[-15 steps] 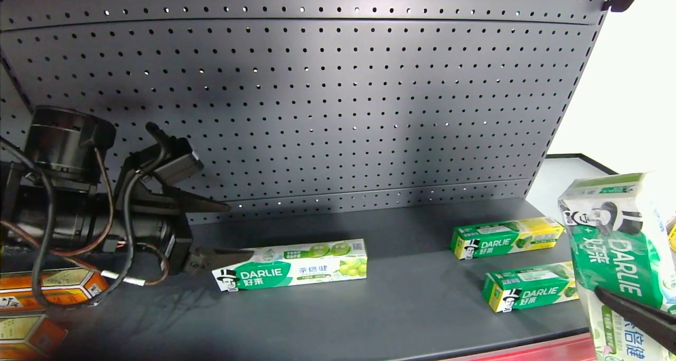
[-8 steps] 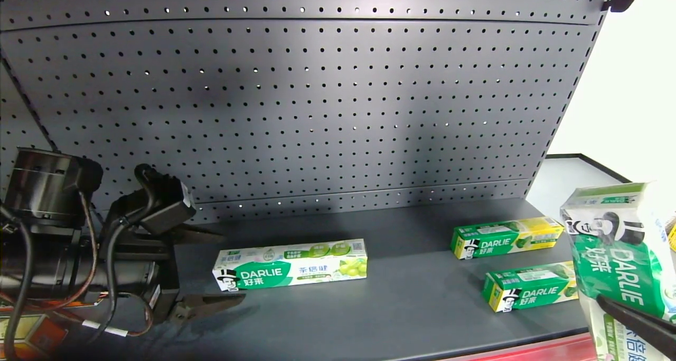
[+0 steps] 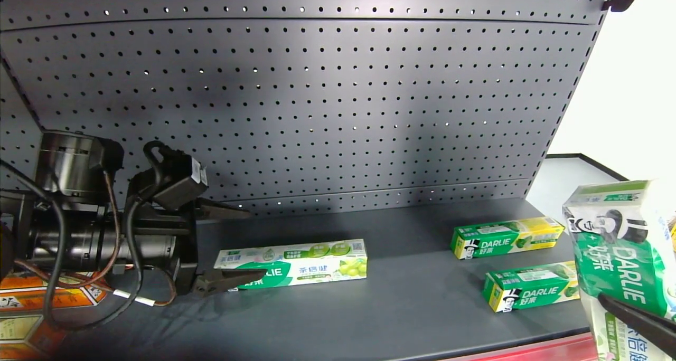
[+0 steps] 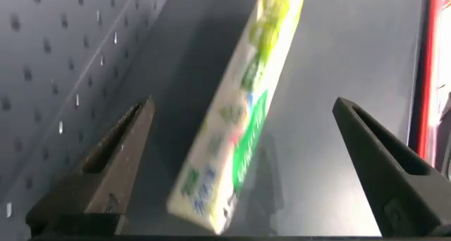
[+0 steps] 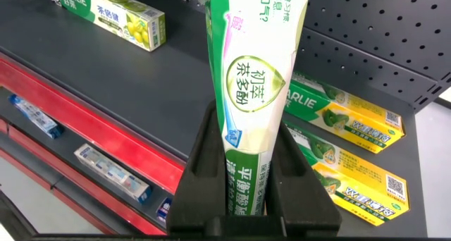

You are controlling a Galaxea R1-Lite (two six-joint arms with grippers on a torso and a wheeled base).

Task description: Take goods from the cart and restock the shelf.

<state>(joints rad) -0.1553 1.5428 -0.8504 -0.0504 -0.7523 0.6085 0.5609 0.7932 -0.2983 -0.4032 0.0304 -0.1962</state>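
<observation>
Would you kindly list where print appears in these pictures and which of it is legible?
Middle toothpaste box: large white brand lettering, partly behind a finger of the left gripper.
Back right toothpaste box, front right toothpaste box: same lettering, legible.
Toothpaste pack in the right gripper: big lettering legible, fine print not.
Orange boxes: blurred.
Shelf-edge tags: too small.

The dark grey shelf [image 3: 412,308] and its perforated back panel [image 3: 317,113] look like matt painted metal; the long green-and-white toothpaste box [image 3: 306,266] is glossy printed cardboard.
</observation>
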